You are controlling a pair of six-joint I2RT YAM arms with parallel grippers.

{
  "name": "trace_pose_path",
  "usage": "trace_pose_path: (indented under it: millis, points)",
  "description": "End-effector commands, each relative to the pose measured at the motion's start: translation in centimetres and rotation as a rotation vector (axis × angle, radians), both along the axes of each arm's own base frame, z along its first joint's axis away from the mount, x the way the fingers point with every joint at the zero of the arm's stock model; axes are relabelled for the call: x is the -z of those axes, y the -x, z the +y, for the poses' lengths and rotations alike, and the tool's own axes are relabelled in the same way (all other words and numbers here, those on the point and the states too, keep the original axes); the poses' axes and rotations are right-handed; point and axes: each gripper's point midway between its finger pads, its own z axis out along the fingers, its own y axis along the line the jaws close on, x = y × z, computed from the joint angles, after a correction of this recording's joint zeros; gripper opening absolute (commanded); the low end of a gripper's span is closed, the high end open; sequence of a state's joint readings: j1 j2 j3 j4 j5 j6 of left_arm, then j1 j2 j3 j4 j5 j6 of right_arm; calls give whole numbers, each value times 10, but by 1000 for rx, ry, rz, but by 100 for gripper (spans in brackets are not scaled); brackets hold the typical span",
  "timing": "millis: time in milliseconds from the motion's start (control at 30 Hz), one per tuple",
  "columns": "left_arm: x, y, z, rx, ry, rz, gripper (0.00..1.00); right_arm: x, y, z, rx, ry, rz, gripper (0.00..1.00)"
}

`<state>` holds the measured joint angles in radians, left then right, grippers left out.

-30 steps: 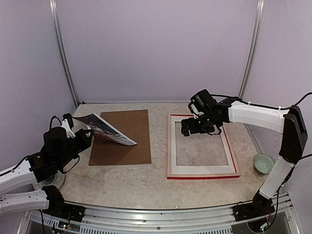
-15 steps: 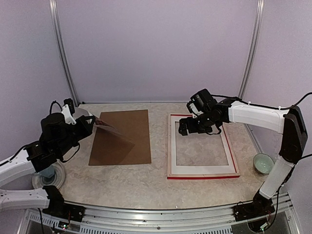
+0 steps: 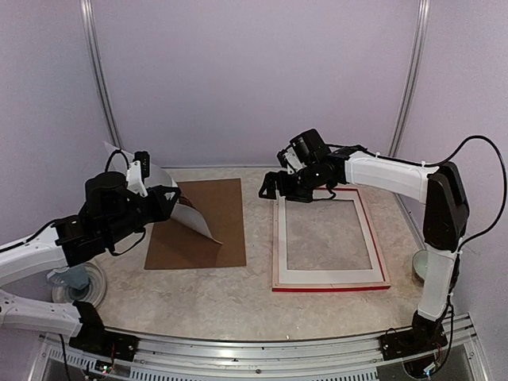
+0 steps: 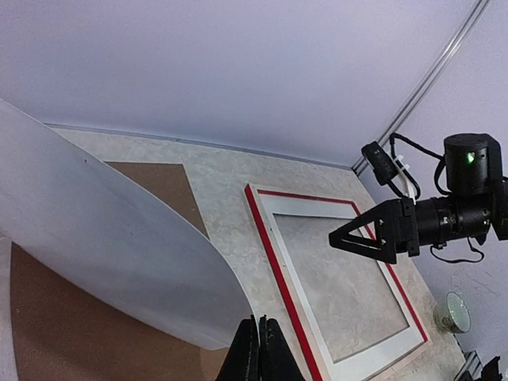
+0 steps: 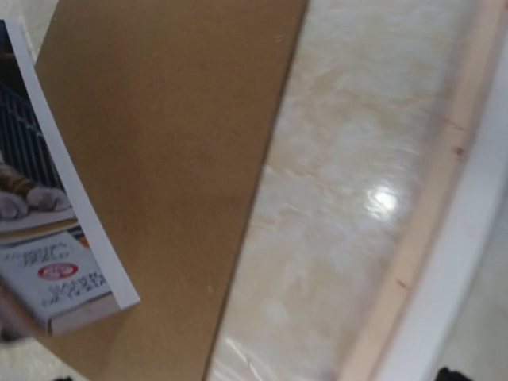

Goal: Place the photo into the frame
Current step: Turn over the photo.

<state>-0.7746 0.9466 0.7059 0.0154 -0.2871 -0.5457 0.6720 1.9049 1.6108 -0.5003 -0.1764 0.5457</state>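
My left gripper is shut on a corner of the photo and holds it up over the left part of the brown backing board. The sheet curls. Its white back shows in the left wrist view above the closed fingertips. Its cat print side shows in the right wrist view. The frame lies flat at the right, pale wood up with red edges. My right gripper hovers empty by the frame's far left corner, with no fingers at the centre of its wrist view.
The brown backing board lies flat left of the frame and also shows in the right wrist view. A white mat border sits inside the frame. A pale green bowl stands at the right edge. A round white dish lies at the near left.
My left gripper has lifted the photo higher and swung it right, so its white back now faces the top camera. My right gripper has moved left, from over the frame to its far left corner.
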Motion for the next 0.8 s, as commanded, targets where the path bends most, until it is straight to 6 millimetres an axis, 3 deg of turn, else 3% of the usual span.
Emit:
trace_pose_path:
  millis: [0,167,433,600,767]
  points:
    - [-20,5,-27,114,-7,-43,4,18,-4,29,-49,-48,78,99]
    - [-18,10,-61,219,-26,-34,5,25,-6,45,-78,-102,117,99]
    - [-7,15,-106,340,-56,-22,6,10,-3,56,-120,-194,136,99]
    - [-1,20,-128,402,-70,-19,7,8,2,64,-150,-263,165,99]
    - [-9,23,-139,438,-66,-45,7,6,13,82,-213,-358,213,99]
